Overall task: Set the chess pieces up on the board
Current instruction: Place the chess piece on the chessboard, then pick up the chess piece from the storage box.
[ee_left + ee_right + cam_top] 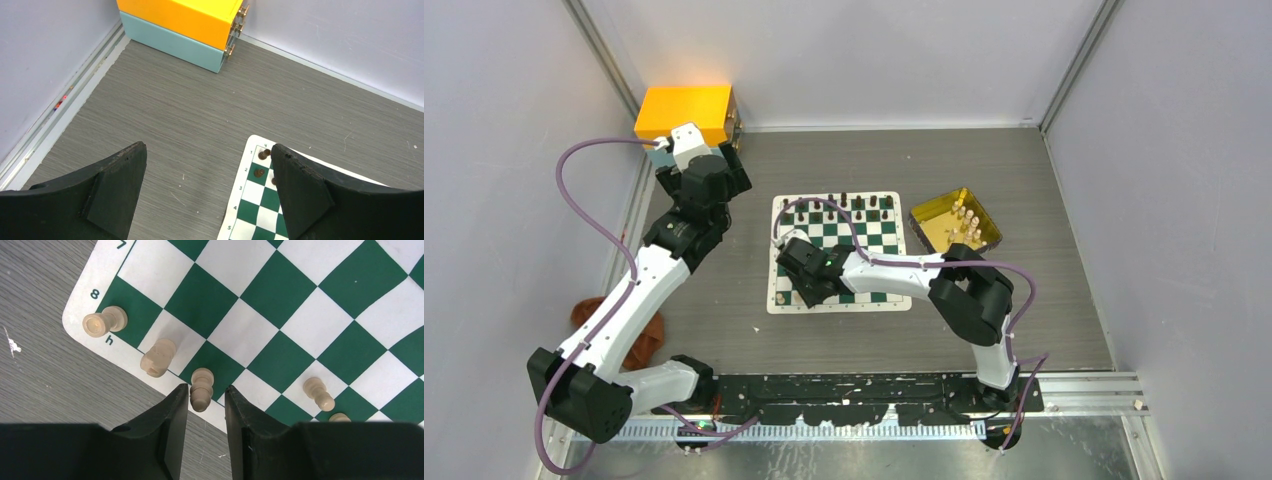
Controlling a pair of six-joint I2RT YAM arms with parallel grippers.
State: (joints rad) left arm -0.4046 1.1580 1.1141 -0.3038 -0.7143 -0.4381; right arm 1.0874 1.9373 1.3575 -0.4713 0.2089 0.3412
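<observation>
Directions refer to the top view. A grey wood-grain table (1064, 300) fills the floor of a pale-walled enclosure. At 11 o'clock, in the far corner, an orange box (686, 112) is stacked on a teal box (170, 42); brass latches (239, 20) sit on their end face. A shiny gold tray (932, 228) lies at 2 o'clock. A rust-red cloth (646, 340) lies crumpled at 8 o'clock.

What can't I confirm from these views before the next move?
- Right wrist: whether the right hand grips the pale piece between its fingers; depth unclear.
- Right wrist: second pale piece, cut off by the hand's body.
- Top: the board's near-left squares, under the right arm.
- Top: tray pieces, too small to identify.
- Left wrist: dark piece, half behind the left hand's finger.
</observation>
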